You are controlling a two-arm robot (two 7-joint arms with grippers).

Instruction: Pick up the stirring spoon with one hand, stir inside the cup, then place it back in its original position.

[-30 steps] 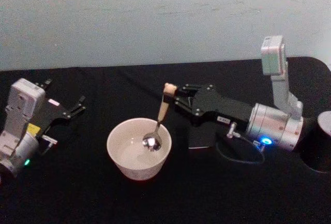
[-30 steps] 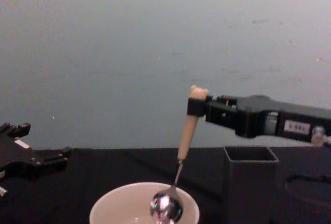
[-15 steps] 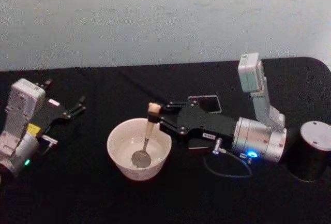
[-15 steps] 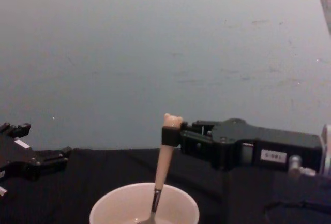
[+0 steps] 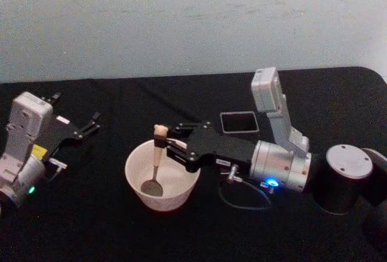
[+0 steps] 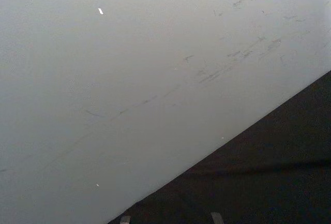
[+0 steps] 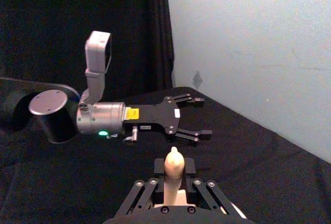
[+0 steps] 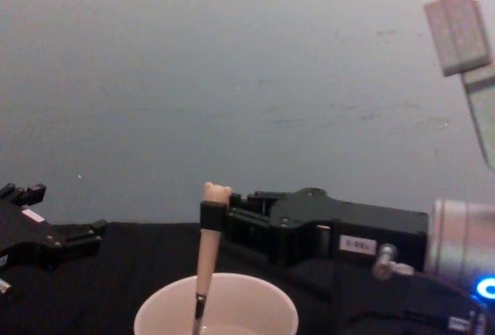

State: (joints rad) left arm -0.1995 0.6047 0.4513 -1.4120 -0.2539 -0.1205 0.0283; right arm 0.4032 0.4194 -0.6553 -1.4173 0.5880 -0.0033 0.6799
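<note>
The cream cup stands at the table's middle. The stirring spoon stands nearly upright in it, its silver bowl low at the cup's left side. My right gripper reaches in from the right and is shut on the spoon's beige handle just under the bear head. In the chest view the spoon dips into the cup with the right gripper clamped on it. The right wrist view shows the bear head between the fingers. The dark grey holder stands behind the right arm. My left gripper rests open at far left.
Black cloth covers the table, with a pale wall close behind its back edge. A thin cable loops under the right wrist. The right arm's dark round joint sits at the right. Bare cloth lies between the left gripper and the cup.
My right gripper has moved left and down with the spoon. The spoon's bowl went from the cup's right side to its left side. The left arm stayed still.
</note>
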